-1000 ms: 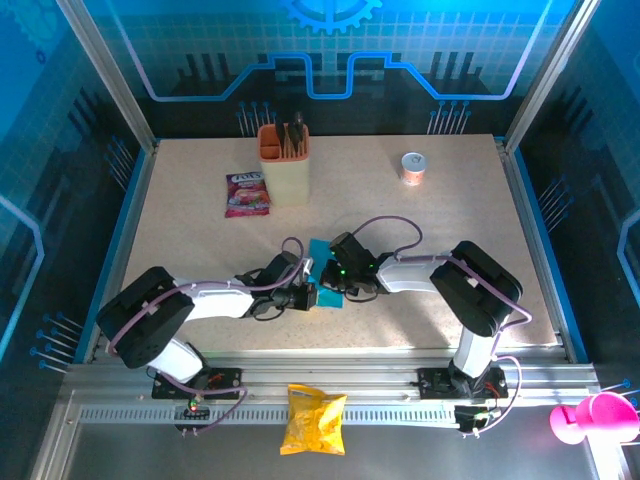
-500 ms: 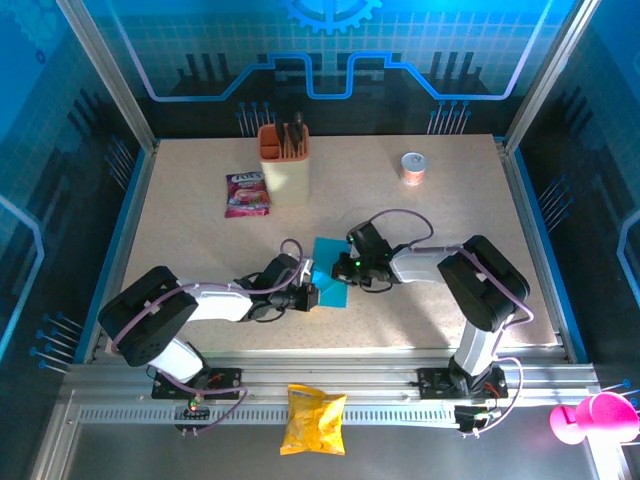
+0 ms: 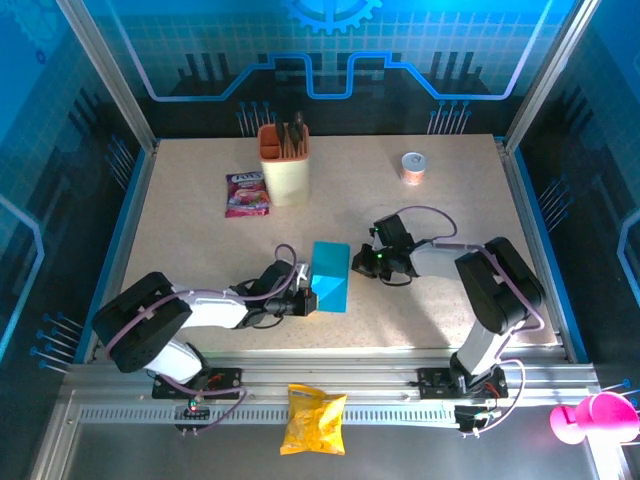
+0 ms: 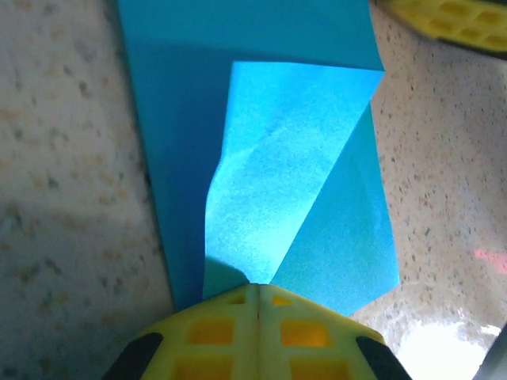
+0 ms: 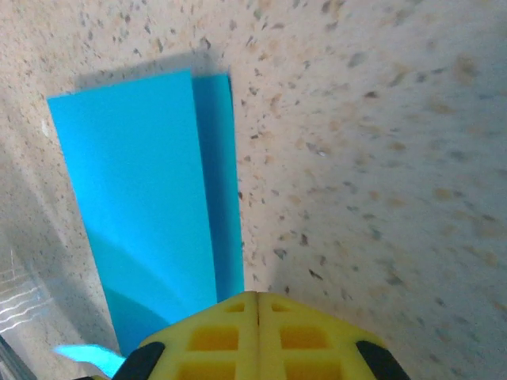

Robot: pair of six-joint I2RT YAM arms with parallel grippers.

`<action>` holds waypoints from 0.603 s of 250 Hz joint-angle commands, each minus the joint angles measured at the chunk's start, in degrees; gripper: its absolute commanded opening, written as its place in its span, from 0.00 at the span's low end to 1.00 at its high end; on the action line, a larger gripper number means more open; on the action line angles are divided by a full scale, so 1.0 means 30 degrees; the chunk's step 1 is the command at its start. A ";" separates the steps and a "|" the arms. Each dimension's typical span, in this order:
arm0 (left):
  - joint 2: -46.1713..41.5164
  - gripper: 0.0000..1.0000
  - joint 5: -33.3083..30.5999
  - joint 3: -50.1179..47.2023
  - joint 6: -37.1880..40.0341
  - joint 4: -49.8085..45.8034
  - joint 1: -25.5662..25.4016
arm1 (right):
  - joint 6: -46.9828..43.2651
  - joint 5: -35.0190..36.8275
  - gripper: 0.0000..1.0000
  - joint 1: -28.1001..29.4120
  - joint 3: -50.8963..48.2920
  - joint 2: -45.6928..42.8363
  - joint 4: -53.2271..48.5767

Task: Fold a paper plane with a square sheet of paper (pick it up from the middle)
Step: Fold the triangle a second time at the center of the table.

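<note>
Blue paper (image 3: 330,277) lies between left claw (image 3: 310,299) and right claw (image 3: 359,262), both pressed together at its edges.

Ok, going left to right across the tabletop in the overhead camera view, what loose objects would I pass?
Pink-purple snack packet → orange-and-cream upright holder → folded cyan-blue paper sheet → small pink-and-white round container.
</note>
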 commanded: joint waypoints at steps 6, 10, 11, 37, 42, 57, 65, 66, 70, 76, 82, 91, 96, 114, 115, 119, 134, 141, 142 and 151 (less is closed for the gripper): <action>0.0023 0.00 -0.0108 -0.1031 -0.2475 -0.1432 -0.0891 | 0.0001 0.0786 0.01 0.0760 -0.0080 -0.1918 -0.1028; 0.0013 0.00 -0.0249 -0.1035 -0.2684 -0.1384 -0.1022 | 0.0059 0.0891 0.01 0.0965 -0.0080 -0.2043 -0.1089; 0.0003 0.00 -0.0278 -0.1033 -0.2740 -0.1383 -0.1039 | 0.0080 0.0913 0.01 0.0999 -0.0080 -0.2092 -0.1143; 0.0113 0.00 -0.0904 -0.1052 -0.4019 -0.0992 -0.1635 | 0.0396 0.1642 0.01 0.2366 -0.0081 -0.2664 -0.1394; 0.0139 0.00 -0.0977 -0.1064 -0.4186 -0.0879 -0.1736 | 0.0474 0.1763 0.01 0.2608 -0.0080 -0.2738 -0.1354; 0.0224 0.00 -0.1202 -0.1023 -0.4576 -0.0684 -0.1795 | 0.0710 0.2129 0.01 0.3410 -0.0023 -0.2782 -0.1316; 0.0224 0.00 -0.1301 -0.0953 -0.4654 -0.0668 -0.1794 | 0.0840 0.2321 0.01 0.3771 -0.0057 -0.2785 -0.1282; 0.0211 0.00 -0.1301 -0.0948 -0.4649 -0.0674 -0.1805 | 0.0851 0.2361 0.01 0.3823 -0.0053 -0.2756 -0.1283; 0.0241 0.00 -0.1338 -0.0898 -0.4680 -0.0717 -0.1805 | 0.0883 0.2447 0.00 0.4002 -0.0050 -0.2736 -0.1246; 0.0205 0.00 -0.1400 -0.0838 -0.4669 -0.0756 -0.1810 | 0.0944 0.2600 0.00 0.4261 -0.0075 -0.2674 -0.1233; 0.0176 0.00 -0.1440 -0.0780 -0.4631 -0.0820 -0.1798 | 0.1027 0.2763 0.00 0.4459 -0.0082 -0.2592 -0.1210; 0.0134 0.00 -0.1464 -0.0703 -0.4607 -0.0922 -0.1818 | 0.1139 0.2943 0.00 0.4725 -0.0149 -0.2438 -0.1109; 0.0115 0.00 -0.1463 -0.0631 -0.4550 -0.1007 -0.1800 | 0.1208 0.2995 0.00 0.4821 -0.0181 -0.2349 -0.1043; -0.0034 0.00 -0.1428 -0.0426 -0.4351 -0.1295 -0.1814 | 0.1459 0.3027 0.00 0.4929 -0.0423 -0.1819 -0.0543; -0.0035 0.00 -0.1438 -0.0406 -0.4336 -0.1324 -0.1815 | 0.1483 0.3021 0.00 0.4929 -0.0442 -0.1790 -0.0518; -0.0082 0.00 -0.1435 -0.0351 -0.4298 -0.1441 -0.1816 | 0.1514 0.3028 0.00 0.4929 -0.0474 -0.1663 -0.0432; -0.0289 0.00 -0.1365 -0.0185 -0.4067 -0.1799 -0.1815 | 0.1562 0.3084 0.00 0.4929 -0.0533 -0.1173 -0.0208; -0.0449 0.00 -0.1376 -0.0118 -0.3994 -0.1955 -0.1804 | 0.1514 0.3167 0.00 0.4929 -0.0542 -0.0946 -0.0151; -0.0477 0.00 -0.1368 -0.0106 -0.3967 -0.1977 -0.1810 | 0.1510 0.3179 0.00 0.4929 -0.0531 -0.0899 -0.0146; -0.0736 0.00 -0.1359 -0.0004 -0.3863 -0.2240 -0.1779 | 0.1475 0.3307 0.00 0.4929 -0.0545 -0.0670 -0.0142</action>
